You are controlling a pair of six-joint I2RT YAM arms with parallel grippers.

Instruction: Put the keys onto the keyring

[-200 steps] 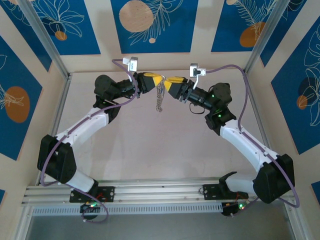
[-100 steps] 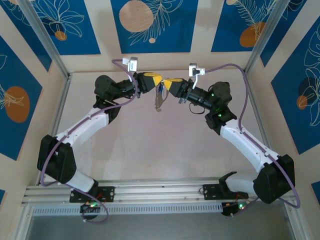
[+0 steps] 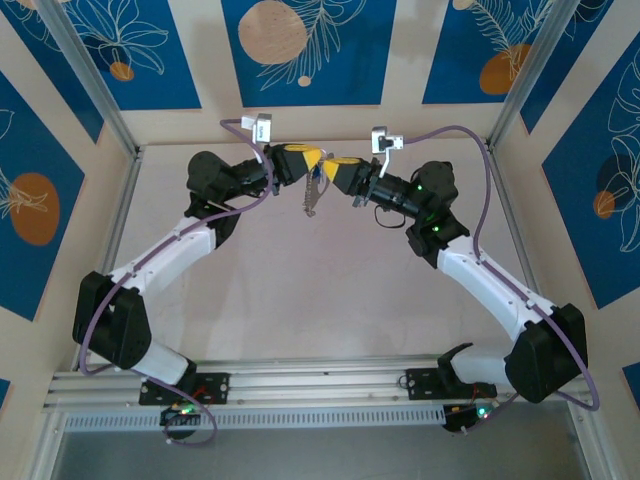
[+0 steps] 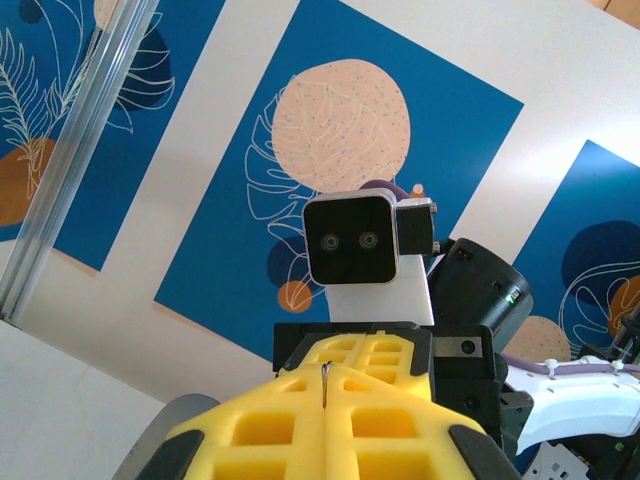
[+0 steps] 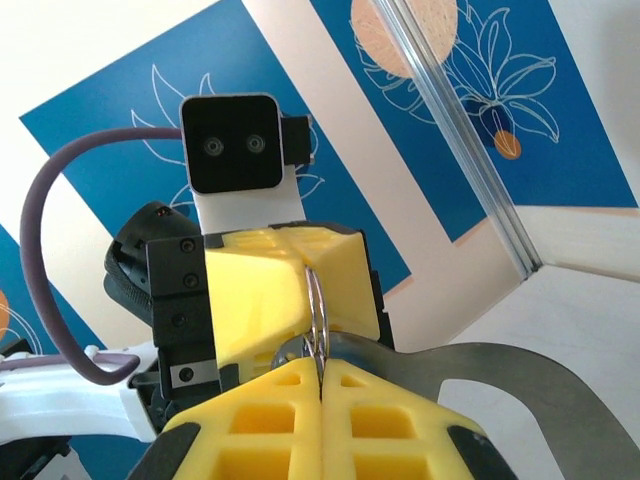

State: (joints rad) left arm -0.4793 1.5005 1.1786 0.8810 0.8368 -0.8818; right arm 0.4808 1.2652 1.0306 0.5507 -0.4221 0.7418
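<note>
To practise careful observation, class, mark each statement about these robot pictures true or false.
1. The left end effector and right end effector meet tip to tip. True.
2. The chain is draped over the left arm. False: it hangs free below where the end effectors meet.
3. The right end effector is wide open. False: it is shut on the keyring, pinching its metal ring.
4. The left end effector is shut. True.

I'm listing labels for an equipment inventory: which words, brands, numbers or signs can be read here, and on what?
None can be read.
The blue wall panels carry leaf and circle drawings, no lettering.
The camera module has a blank face.
Any marks on the arm bases are too small to tell.
</note>
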